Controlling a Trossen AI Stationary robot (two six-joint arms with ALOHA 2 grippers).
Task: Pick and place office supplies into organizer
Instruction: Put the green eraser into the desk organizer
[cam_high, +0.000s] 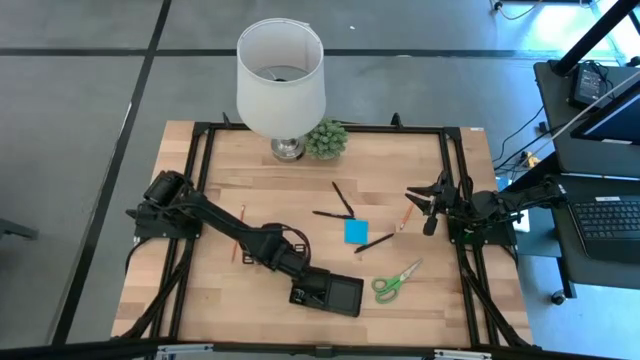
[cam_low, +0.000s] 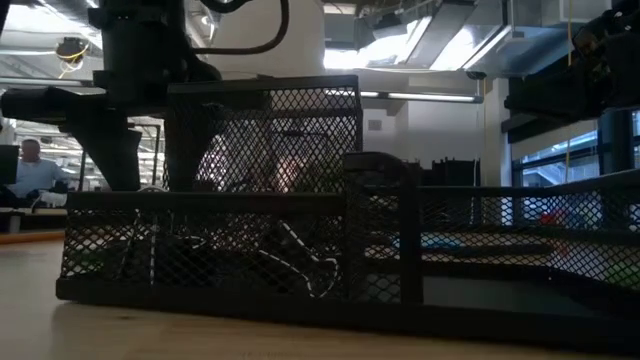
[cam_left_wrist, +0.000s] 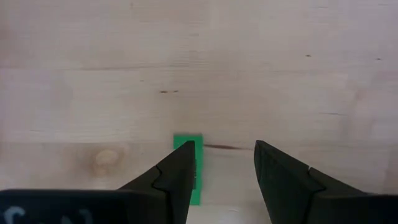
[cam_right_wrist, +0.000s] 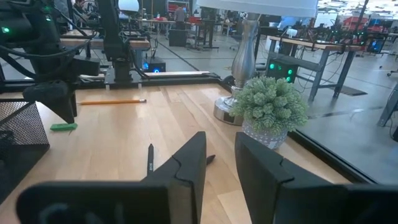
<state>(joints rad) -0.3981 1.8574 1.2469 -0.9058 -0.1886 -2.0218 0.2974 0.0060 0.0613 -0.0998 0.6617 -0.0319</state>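
My left gripper (cam_left_wrist: 225, 155) points down at the table by the organizer's left end (cam_high: 300, 293), fingers open. A small green piece (cam_left_wrist: 188, 163) lies flat on the wood below it, half hidden behind one finger (cam_left_wrist: 177, 177). In the right wrist view the green piece (cam_right_wrist: 64, 126) sits just under the left fingers (cam_right_wrist: 57, 99), apart from them. The black mesh organizer (cam_high: 338, 296) stands near the front edge. My right gripper (cam_right_wrist: 221, 146) waits level at the table's right side (cam_high: 428, 205), open, nothing between its fingers.
A blue sticky-note pad (cam_high: 356, 231), black pens (cam_high: 343, 198), pencils (cam_high: 406, 216) and green-handled scissors (cam_high: 397, 281) lie mid-table. One orange pencil (cam_high: 237, 236) lies beside the left arm. A white lamp (cam_high: 281, 75) and small plant (cam_high: 326, 139) stand at the far edge.
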